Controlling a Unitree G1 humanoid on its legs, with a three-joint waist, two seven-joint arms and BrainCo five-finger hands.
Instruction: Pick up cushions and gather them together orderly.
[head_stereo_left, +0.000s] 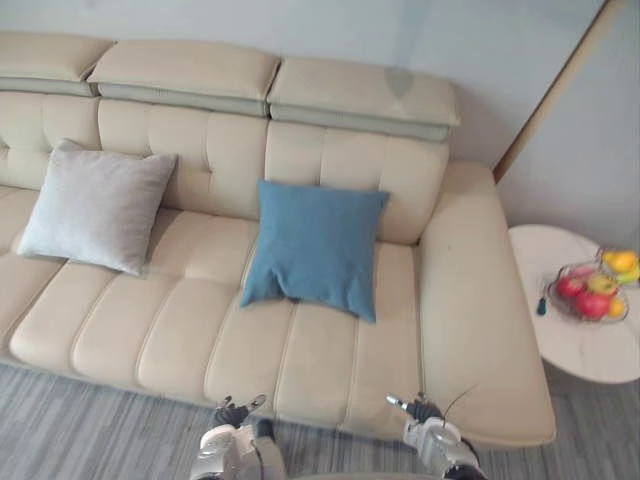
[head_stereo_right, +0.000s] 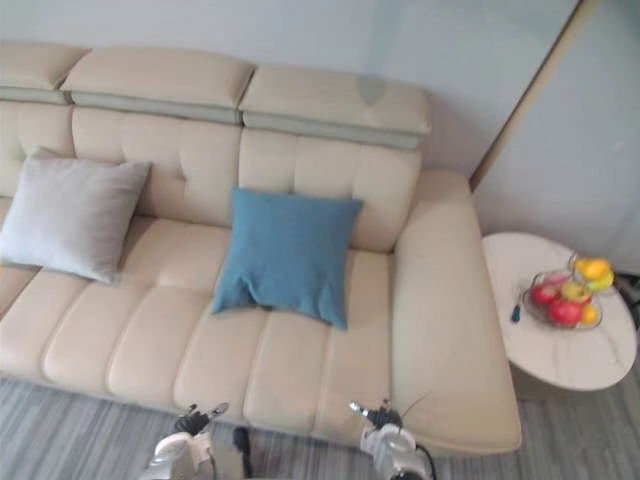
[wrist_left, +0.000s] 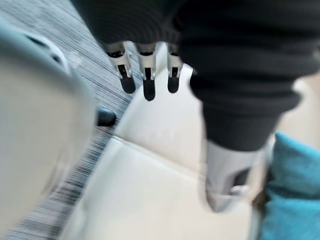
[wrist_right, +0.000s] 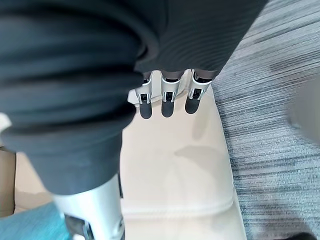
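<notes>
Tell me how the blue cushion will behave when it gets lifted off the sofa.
Probably soft and floppy: the blue cushion leans slumped against the sofa backrest, its lower edge creased. Likely light for its size, being a stuffed fabric pad. The matte cover should grip rather than slip; held by one corner, it would likely sag.

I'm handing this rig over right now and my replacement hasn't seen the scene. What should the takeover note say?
Left hand: open, empty, low by the front edge of the sofa.
Right hand: open, empty, also by the front edge.
Grey cushion: leaning on the backrest toward the sofa's left.
Blue cushion: leaning on the backrest near the sofa's right armrest, apart from the grey one.
Done: nothing, neither cushion is picked up.
Left: lift one cushion, set it neatly beside the other.
</notes>
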